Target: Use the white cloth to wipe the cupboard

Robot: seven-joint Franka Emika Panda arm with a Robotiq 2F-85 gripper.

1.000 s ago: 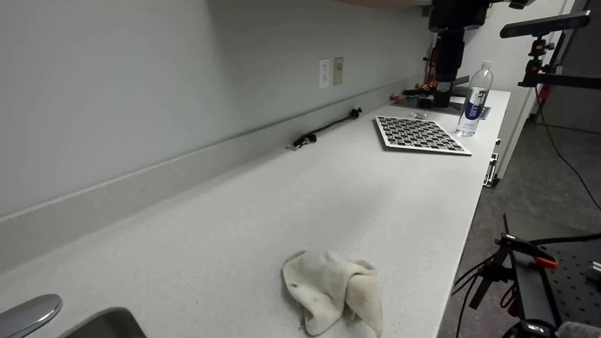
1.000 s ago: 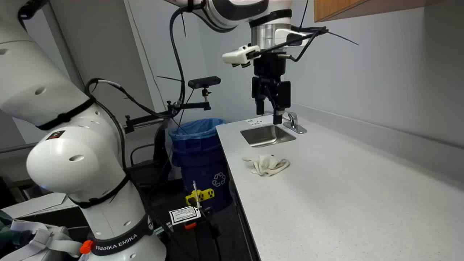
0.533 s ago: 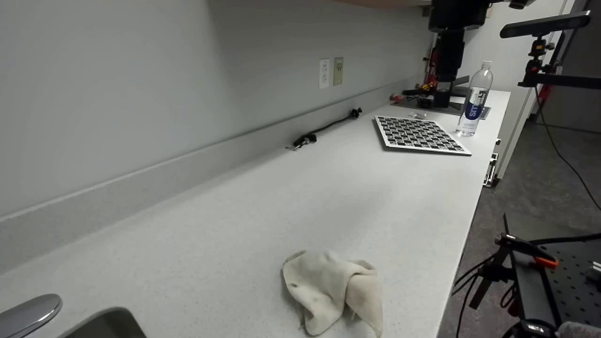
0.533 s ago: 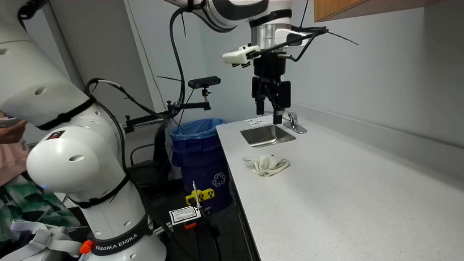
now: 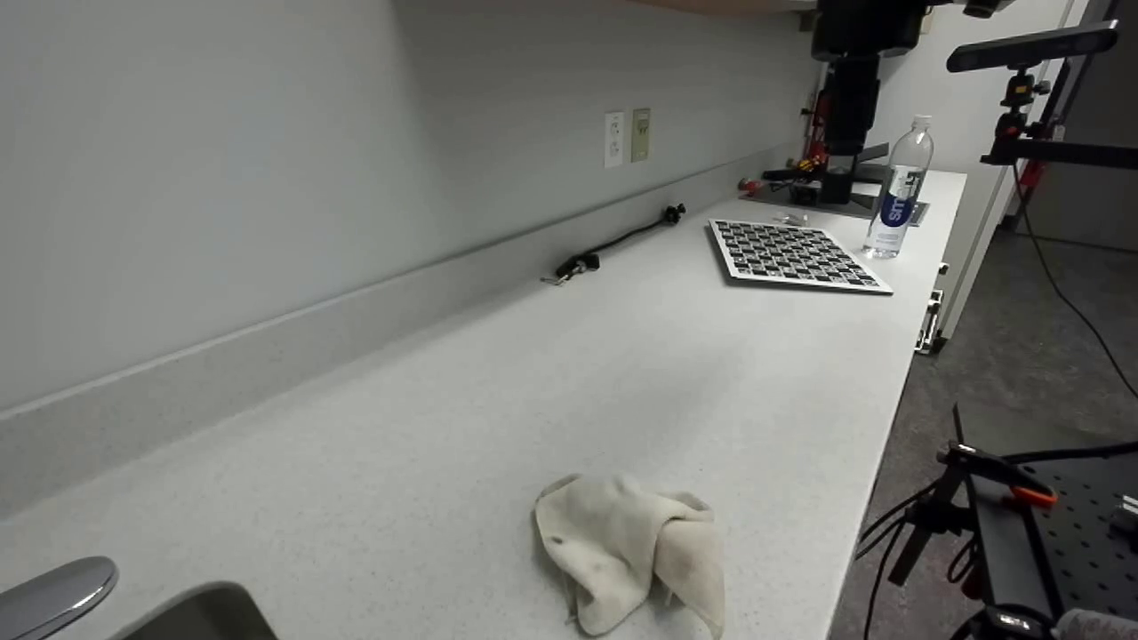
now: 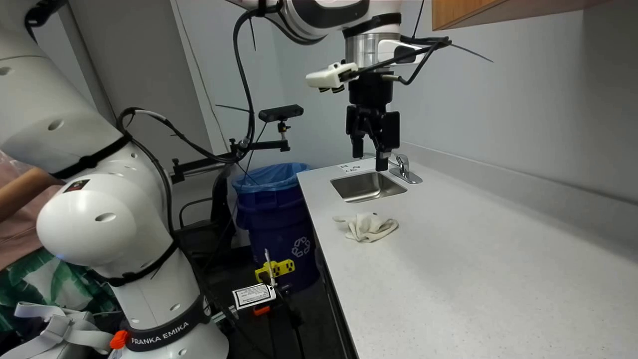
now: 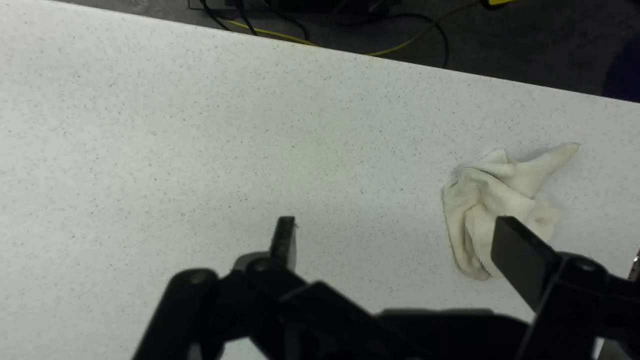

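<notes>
The counter (image 6: 478, 279) gives free room away from the sink (image 6: 370, 188). The cupboard (image 6: 503, 11) is cut off above in an exterior view. The gripper (image 7: 394, 223) hangs with its jaws wide apart. The cloth (image 7: 495, 197) lies on the counter near its front edge, long axis aslant to it, narrow corner pointing that way; in the wrist view the gripper partly hides it.

In an exterior view I'm watching a speckled countertop (image 5: 462, 418): 1 crumpled white cloth (image 5: 613, 542) is lying near, 1 checkered board (image 5: 791, 253) is lying far, 1 bottle (image 5: 896, 200) is standing just right of it, 1 black cord (image 5: 627, 236) is lying left of both.
</notes>
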